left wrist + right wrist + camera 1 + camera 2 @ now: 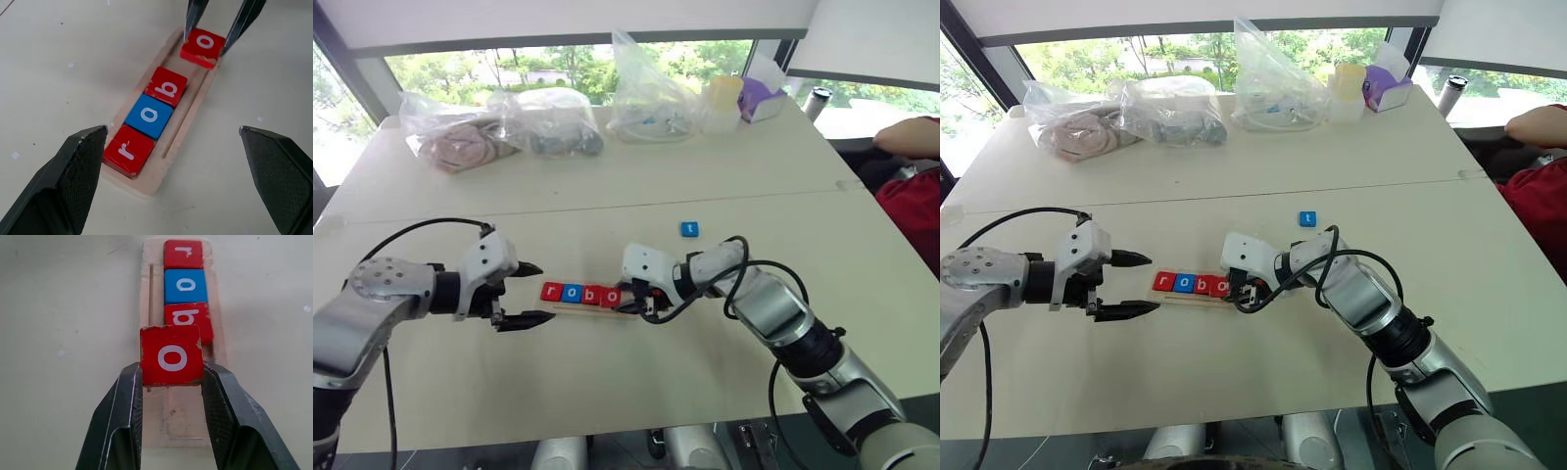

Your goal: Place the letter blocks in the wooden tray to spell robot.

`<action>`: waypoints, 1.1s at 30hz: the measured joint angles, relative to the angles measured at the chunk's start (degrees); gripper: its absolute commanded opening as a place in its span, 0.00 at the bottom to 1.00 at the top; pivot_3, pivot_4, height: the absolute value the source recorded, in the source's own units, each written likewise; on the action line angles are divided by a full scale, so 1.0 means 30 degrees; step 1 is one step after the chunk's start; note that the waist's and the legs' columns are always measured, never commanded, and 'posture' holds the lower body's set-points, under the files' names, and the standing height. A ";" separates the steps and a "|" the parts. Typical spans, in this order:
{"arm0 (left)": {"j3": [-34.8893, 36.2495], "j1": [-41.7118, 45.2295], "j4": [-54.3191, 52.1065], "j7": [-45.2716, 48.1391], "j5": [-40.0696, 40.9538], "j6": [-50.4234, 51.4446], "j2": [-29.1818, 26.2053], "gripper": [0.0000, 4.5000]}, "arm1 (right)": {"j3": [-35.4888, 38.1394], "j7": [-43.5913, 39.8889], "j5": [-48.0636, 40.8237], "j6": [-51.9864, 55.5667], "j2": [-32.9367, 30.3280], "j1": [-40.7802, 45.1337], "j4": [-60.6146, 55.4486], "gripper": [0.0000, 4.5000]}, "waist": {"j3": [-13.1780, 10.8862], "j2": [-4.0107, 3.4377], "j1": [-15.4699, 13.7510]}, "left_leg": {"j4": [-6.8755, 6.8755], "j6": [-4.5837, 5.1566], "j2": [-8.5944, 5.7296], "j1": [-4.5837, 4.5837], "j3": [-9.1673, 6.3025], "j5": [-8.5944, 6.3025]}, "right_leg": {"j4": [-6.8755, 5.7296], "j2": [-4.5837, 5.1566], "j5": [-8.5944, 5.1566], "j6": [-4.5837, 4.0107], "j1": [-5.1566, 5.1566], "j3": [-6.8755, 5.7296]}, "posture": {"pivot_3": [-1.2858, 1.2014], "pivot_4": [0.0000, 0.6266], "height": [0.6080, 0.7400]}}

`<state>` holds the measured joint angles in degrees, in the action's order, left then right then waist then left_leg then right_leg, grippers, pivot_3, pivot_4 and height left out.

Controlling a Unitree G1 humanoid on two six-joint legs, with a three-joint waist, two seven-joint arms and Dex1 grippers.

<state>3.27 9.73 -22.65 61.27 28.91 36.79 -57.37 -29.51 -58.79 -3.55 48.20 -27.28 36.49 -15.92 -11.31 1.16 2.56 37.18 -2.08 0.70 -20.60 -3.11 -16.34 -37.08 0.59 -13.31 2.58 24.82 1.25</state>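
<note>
pinching a small red square block with a white "o" (171, 355) between its two black fingers, the right gripper (171, 377) holds it tilted over the long pale wooden tray (195, 105), just past the third tile and with the tray's bare end beneath the fingers. ahead of that held block, three flat tiles already lie in the tray in a row: the red "b" (188, 319) nearest the fingertips, then the blue "o" (185, 285), then the red "r" (183, 253) at the far end. across the tray, the left gripper (526, 293) hangs with its black fingers spread wide, gripping nothing, its tips just beside the "r" end and apart from the wood. off beyond the right gripper, well apart from the tray, a small blue square tile with a white "t" (690, 229) sits alone on the cream table (607, 392).
</note>
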 measured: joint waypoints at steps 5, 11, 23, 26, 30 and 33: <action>0.0000 0.0000 -0.0105 -0.0311 0.0162 0.0183 0.0172 1.00 | -0.0514 0.0255 0.0047 -0.0039 -0.0063 0.0163 0.0186 0.26 | 0.0001 0.0002 -0.0002 | -0.0006 0.0000 0.0003 -0.0001 -0.0003 0.0000 | 0.0001 -0.0004 0.0006 0.0011 0.0001 -0.0002 | 0.52 0.24 1.00; -0.0004 -0.0130 -0.0487 -0.0572 0.0320 0.0568 0.0365 1.00 | -0.0818 0.0916 0.0390 -0.0398 0.0303 0.0536 0.1323 0.26 | 0.0001 0.0003 0.0010 | -0.0006 0.0000 0.0002 -0.0001 0.0000 0.0000 | 0.0003 -0.0004 0.0003 0.0005 0.0002 -0.0002 | 0.52 0.24 1.00; -0.0020 -0.0292 -0.0959 -0.0959 0.0581 0.0916 0.0640 1.00 | -0.1249 0.1393 0.0801 -0.1100 0.0536 0.0720 0.1905 0.26 | 0.0002 0.0004 -0.0004 | -0.0008 0.0000 0.0002 -0.0003 -0.0004 0.0000 | 0.0003 -0.0003 0.0002 0.0004 0.0006 -0.0003 | 0.52 0.24 1.00; -0.0021 -0.0199 -0.0958 -0.0973 0.0582 0.0914 0.0805 1.00 | -0.1273 0.1479 0.0901 -0.1338 0.0653 0.0757 0.2081 0.26 | 0.0002 0.0004 0.0007 | -0.0010 0.0000 0.0003 -0.0001 -0.0005 0.0000 | 0.0002 -0.0007 0.0002 0.0004 0.0006 -0.0003 | 0.52 0.24 1.00; -0.0021 -0.0205 -0.0957 -0.0974 0.0578 0.0914 0.0825 1.00 | -0.1033 0.1451 0.0736 -0.0990 0.0611 0.1099 0.2149 0.26 | 0.0002 0.0004 -0.0004 | -0.0008 -0.0001 0.0003 -0.0005 -0.0004 0.0000 | 0.0003 -0.0003 0.0003 0.0003 0.0007 -0.0003 | 0.52 0.24 1.00; -0.0021 -0.0237 -0.0956 -0.0974 0.0576 0.0913 0.0830 1.00 | -0.0510 0.1392 0.0684 -0.0776 0.0300 0.1192 0.1974 0.26 | 0.0002 0.0004 -0.0010 | -0.0009 0.0000 0.0002 -0.0007 -0.0005 -0.0001 | 0.0006 -0.0002 0.0002 0.0004 0.0006 -0.0003 | 0.52 0.24 1.00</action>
<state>3.21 9.02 -25.52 58.35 30.63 39.52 -54.88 -31.04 -54.62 -1.50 45.87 -26.38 40.06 -9.99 -11.31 1.18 2.53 37.15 -2.08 0.70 -20.62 -3.13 -16.34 -37.06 0.58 -13.30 2.59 24.84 1.24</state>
